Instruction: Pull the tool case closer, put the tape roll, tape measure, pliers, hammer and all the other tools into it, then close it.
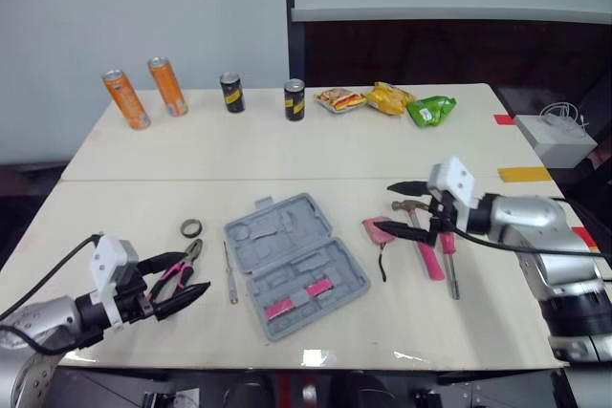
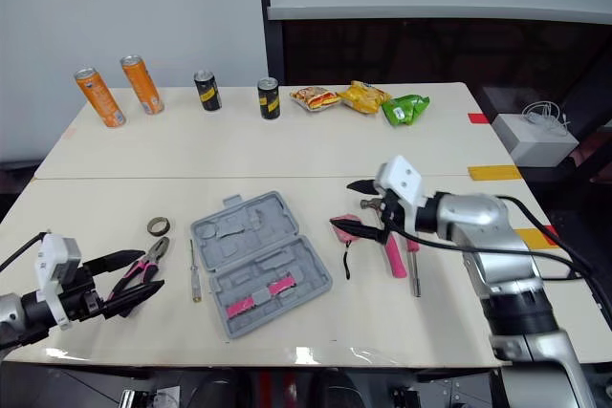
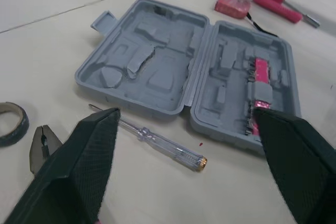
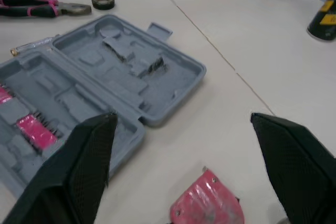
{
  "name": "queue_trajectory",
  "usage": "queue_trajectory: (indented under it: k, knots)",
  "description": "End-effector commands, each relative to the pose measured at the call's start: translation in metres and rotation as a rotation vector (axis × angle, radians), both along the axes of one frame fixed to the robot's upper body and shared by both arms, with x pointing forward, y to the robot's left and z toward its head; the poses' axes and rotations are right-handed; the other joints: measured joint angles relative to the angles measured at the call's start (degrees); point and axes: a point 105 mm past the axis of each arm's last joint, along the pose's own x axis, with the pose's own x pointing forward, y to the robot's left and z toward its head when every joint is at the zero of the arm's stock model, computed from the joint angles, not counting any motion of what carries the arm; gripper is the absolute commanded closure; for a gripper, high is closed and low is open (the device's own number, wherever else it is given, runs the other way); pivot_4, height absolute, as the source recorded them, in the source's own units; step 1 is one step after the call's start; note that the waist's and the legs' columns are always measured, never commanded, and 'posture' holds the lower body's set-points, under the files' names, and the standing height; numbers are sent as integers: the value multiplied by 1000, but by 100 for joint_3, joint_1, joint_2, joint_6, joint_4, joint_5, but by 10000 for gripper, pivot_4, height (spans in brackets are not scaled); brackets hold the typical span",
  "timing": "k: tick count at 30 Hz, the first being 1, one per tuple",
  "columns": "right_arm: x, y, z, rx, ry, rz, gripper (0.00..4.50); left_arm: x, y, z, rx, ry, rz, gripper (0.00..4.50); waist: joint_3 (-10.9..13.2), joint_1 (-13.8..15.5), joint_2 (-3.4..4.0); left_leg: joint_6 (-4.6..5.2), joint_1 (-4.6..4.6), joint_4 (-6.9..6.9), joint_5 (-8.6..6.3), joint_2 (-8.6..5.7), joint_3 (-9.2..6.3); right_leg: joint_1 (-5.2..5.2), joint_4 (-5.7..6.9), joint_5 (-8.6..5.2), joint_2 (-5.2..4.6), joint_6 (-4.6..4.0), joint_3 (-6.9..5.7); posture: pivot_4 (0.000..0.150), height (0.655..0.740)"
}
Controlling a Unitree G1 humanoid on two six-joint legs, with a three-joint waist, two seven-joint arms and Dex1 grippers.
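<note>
while the case [image 1: 296, 279] lies open and flat in the middle of the near table [image 1: 124, 207], the tools all lie outside it. pink bits sit in its near half. left of it are the screwdriver [image 1: 229, 274], the pliers [image 1: 184, 268] and, further back, the tape roll [image 1: 191, 228]. right of it are the pink tape measure [image 1: 375, 228], the hammer [image 1: 409, 205] and a pink-handled tool [image 1: 451, 274]. the left gripper [image 1: 194, 272] hangs low over the pliers with fingers spread wide, gripping nothing. the right gripper [image 1: 384, 207] hangs over the tape measure, likewise spread wide and empty. cans [image 1: 295, 99] and snack bags [image 1: 387, 98] stand on the far table, well apart from the tools.
</note>
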Motion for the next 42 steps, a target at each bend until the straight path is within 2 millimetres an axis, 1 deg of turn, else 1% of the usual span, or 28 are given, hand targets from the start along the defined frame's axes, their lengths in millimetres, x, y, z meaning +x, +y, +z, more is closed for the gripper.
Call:
queue_trajectory:
  k: [1,3,5,6,7,9,15,18,22,25,31,33,35,38,42]
  knots:
    - [9,12,-15,-160,28,90,18463,3,-4,-5,43,56,-95,18573,1,-10,-1,-2,-1,2,1,1,-2,-1,4,-4,0,-6,0,1500,7400]
    - [15,19,-19,-215,30,122,24822,8,-6,-7,54,65,-120,24620,3,-31,-4,-7,1,6,10,2,-2,-8,17,-10,0,-19,-1,1500,7400]
    - [23,30,-23,-239,54,139,31964,14,-8,-11,69,79,-142,32000,3,-49,-4,-7,2,7,14,2,-2,-7,26,-11,-1,-25,-1,1500,7400]
    - [26,33,-26,-261,61,146,35013,17,-8,-13,74,88,-146,34887,3,-59,-4,-7,0,8,15,3,-2,-9,28,-12,-1,-25,-1,1500,7400]
    - [30,36,-30,-296,67,156,39122,20,-9,-15,81,99,-154,38826,4,-61,-4,-8,-1,9,15,3,-1,-13,32,-12,0,-27,-1,1500,7400]
    - [37,39,-36,-344,69,161,44777,25,-11,-21,88,123,-152,44785,3,-54,-4,-8,-3,10,15,3,-2,-15,40,-15,0,-32,-1,1500,7400]
    - [54,50,-42,-410,59,156,44777,37,-12,-34,107,172,-135,44785,4,-51,-5,-8,-18,16,15,4,-5,-26,52,-17,0,-35,-4,1500,7400]
    - [60,55,-45,-432,54,152,44777,43,-19,-36,102,170,-146,44785,4,-50,-5,-8,-20,26,15,7,-7,-31,58,-17,-1,-44,-7,1500,7400]
    - [65,59,-50,-472,53,144,44777,45,-29,-39,101,171,-162,44785,4,-52,-5,-8,-27,29,15,8,-8,-32,57,-17,-1,-46,-9,1500,7400]
    - [66,60,-55,-496,55,145,44777,46,-32,-41,108,171,-159,44785,4,-51,-5,-8,-57,34,15,11,-12,-40,58,-18,0,-47,-16,1500,7400]
    - [65,66,-63,-524,63,163,44777,48,-36,-47,132,178,-168,44785,4,-53,-5,-8,-75,49,15,17,-16,-58,73,-15,0,-54,-23,1500,7400]
    - [65,69,-66,-534,64,168,44777,49,-37,-48,139,177,-168,44785,4,-58,-5,-7,-78,61,15,20,-16,-78,81,-13,1,-57,-24,1500,7400]
    - [64,70,-69,-549,69,174,44777,51,-39,-50,149,180,-171,44785,4,-56,-5,-7,-102,90,15,24,-16,-105,109,-15,1,-60,-24,1500,7400]
    - [62,72,-77,-578,77,191,44777,54,-44,-54,165,178,-177,44785,4,-58,-5,-7,-101,97,14,26,-17,-106,117,-18,1,-65,-25,1500,7400]
    - [59,75,-81,-585,86,213,44777,59,-51,-56,174,171,-186,44785,3,-71,-6,-7,-98,101,14,29,-16,-104,121,-19,2,-67,-25,1500,7400]
